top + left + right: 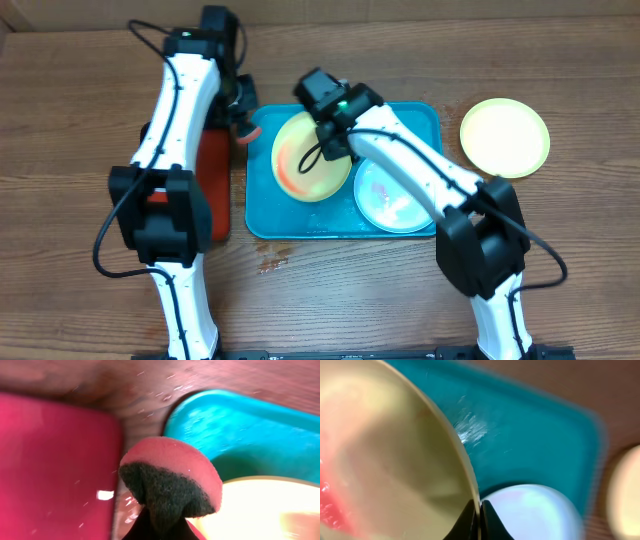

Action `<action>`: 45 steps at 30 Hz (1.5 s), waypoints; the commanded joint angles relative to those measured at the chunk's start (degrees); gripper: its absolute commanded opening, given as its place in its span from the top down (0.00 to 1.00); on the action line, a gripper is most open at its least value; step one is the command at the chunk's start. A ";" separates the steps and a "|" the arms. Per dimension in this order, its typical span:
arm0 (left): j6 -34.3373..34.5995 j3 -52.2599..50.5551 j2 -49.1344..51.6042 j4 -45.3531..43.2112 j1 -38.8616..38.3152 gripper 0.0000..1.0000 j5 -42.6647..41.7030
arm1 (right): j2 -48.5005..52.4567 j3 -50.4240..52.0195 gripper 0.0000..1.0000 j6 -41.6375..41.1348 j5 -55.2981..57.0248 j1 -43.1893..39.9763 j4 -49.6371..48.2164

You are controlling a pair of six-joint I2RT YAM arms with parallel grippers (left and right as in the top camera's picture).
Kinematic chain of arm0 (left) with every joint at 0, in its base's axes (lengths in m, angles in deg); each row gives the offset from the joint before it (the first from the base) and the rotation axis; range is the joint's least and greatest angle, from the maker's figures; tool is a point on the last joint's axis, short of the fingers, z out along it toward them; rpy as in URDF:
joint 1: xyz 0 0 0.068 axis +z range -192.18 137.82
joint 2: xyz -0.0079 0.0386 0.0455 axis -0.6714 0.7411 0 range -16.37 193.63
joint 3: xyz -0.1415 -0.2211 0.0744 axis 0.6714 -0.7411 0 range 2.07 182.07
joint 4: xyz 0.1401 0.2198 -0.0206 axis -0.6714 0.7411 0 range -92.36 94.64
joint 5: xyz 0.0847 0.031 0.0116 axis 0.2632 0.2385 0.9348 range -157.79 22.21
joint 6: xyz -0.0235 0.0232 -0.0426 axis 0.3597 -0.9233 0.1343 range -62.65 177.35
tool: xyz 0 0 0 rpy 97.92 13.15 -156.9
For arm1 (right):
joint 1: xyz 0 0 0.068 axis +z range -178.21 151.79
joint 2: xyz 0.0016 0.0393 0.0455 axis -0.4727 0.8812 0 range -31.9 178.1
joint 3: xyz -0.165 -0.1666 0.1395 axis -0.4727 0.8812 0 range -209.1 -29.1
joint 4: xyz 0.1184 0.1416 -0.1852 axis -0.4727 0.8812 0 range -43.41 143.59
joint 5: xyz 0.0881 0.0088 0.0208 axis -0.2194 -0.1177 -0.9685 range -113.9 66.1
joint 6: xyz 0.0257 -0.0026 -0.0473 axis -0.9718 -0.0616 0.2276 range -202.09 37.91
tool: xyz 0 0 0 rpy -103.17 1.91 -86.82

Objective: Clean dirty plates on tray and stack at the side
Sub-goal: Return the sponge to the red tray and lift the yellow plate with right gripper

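Right gripper pressed together on rim of smeared green plate, plate in left half of blue tray, pale plate beside it in tray, second green plate on table right of tray, left gripper pinching pink sponge at tray's left corner.

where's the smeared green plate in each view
Overhead: smeared green plate at centre, over the left half of the turquoise tray.
Left wrist: plate at bottom right, behind the sponge.
Right wrist: plate fills the left, rim pinched by the right gripper.
Shared landmark: the turquoise tray, in all three.
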 commanded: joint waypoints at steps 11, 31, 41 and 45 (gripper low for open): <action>0.52 1.25 -0.13 8.02 12.59 0.96 -2.47 | -3.21 -5.75 0.96 27.93 55.93 15.17 -1.75; -0.35 1.25 -0.13 9.70 14.43 0.96 -1.88 | -3.19 -5.18 0.96 30.56 29.90 15.34 -5.86; -0.31 1.25 -0.13 8.72 14.40 0.96 -1.90 | -8.50 -5.66 0.96 20.83 30.21 5.46 -3.08; -0.33 1.25 -0.13 8.61 14.36 0.96 -1.90 | -9.75 -5.46 0.96 21.59 0.09 -0.48 -2.84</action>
